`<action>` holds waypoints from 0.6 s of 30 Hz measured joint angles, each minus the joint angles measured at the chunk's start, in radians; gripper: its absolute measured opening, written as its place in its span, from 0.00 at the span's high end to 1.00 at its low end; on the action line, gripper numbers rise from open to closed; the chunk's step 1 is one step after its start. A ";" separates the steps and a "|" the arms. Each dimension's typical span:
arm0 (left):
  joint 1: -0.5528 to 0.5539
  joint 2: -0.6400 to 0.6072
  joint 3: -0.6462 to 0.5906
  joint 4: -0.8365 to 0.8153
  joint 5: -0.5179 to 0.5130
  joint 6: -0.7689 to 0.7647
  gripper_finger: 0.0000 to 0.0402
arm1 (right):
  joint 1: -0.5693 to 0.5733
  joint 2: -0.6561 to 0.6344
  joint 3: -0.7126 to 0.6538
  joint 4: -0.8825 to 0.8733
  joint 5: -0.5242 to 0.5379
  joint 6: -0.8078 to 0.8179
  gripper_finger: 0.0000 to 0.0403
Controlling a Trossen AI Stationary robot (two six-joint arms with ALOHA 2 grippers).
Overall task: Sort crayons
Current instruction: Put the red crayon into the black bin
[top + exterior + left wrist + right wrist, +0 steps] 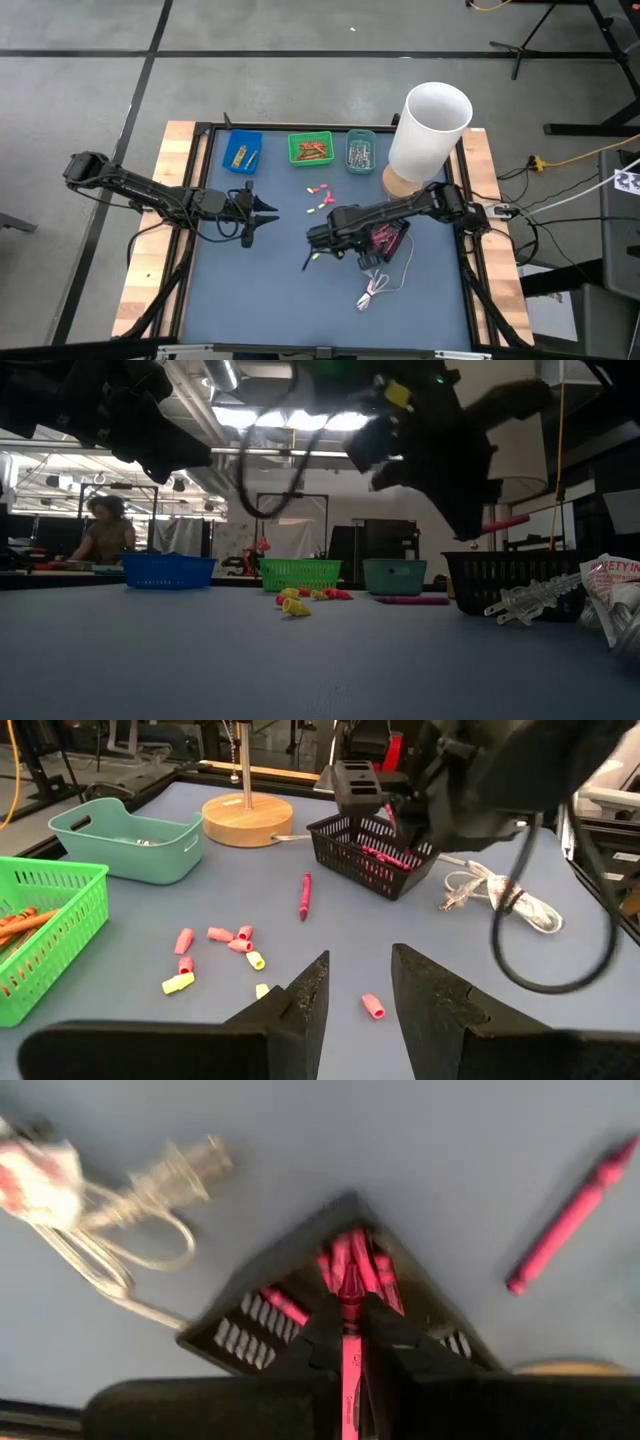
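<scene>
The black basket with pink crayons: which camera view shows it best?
The left wrist view: the black basket shows whole, crayons inside. The right wrist view shows much of it, part hidden behind the right gripper. The low view shows its side; the high view mostly hides it.

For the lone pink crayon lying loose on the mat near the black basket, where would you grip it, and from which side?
Grip the loose pink crayon at mid-length, coming straight down from above with the fingers across its thin width. It lies flat on the mat, clear of the black basket, so both long sides look free.
</scene>
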 joint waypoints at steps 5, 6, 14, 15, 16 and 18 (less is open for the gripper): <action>0.000 0.000 0.000 0.000 0.000 0.000 0.76 | 0.000 -0.015 -0.064 -0.004 0.019 0.003 0.96; 0.000 0.000 0.000 0.000 0.000 0.000 0.76 | 0.000 -0.015 -0.069 -0.001 0.019 0.013 0.96; 0.000 0.000 0.000 0.000 0.000 0.000 0.76 | 0.001 -0.015 -0.094 -0.002 0.021 0.044 0.96; 0.000 0.000 0.000 0.000 0.000 0.000 0.76 | 0.001 -0.015 -0.094 -0.002 0.024 0.052 0.96; 0.000 0.000 0.000 0.000 0.000 0.000 0.76 | 0.001 -0.015 -0.094 -0.002 0.028 0.057 0.96; 0.000 0.000 0.000 0.000 0.000 0.000 0.76 | 0.001 -0.015 -0.094 -0.002 0.029 0.059 0.95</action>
